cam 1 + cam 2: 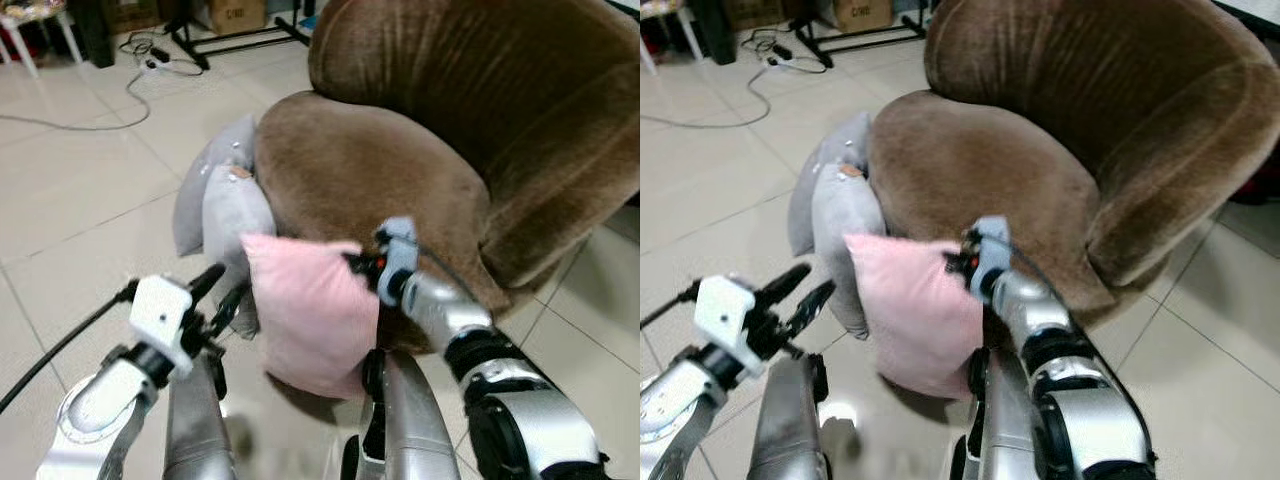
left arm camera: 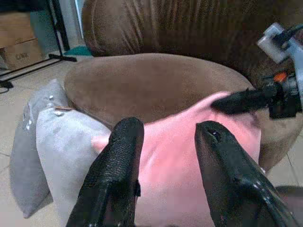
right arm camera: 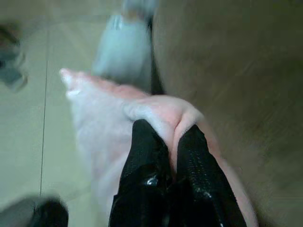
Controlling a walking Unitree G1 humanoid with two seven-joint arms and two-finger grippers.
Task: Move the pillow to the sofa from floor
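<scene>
1. Two silver arms reach forward from the bottom of the head views, each ending in a gripper with long black fingers
2. The right gripper (image 1: 352,266) is pinched closed on a fold at the upper edge of the soft pink square fabric pillow (image 1: 312,310); in the right wrist view its two fingers (image 3: 147,156) squeeze a bunched ridge of pink cloth between them
3. That pink pillow hangs lifted off the floor, upright and slightly tilted, in front of the rounded front edge of the brown plush armchair-style sofa (image 1: 400,170), and does not lie on the seat cushion
4. The left gripper (image 1: 220,290) hovers just beside the pillow's left edge with its fingers spread apart; the left wrist view shows both fingers (image 2: 120,165) parted with the pink cloth beyond them, and whether they touch it cannot be told
5. Two grey fabric cushions (image 1: 225,205) stand on edge on the floor, leaning against the sofa's left front side, one behind the other, just behind the pink pillow
6. The floor is pale glossy tile (image 1: 70,200) with thin grout lines
7. A grey cable (image 1: 130,85) trails across the tiles at the far left towards a power strip, well apart from the sofa
8. A cardboard box (image 1: 237,14) sits at the far wall behind black stand legs
</scene>
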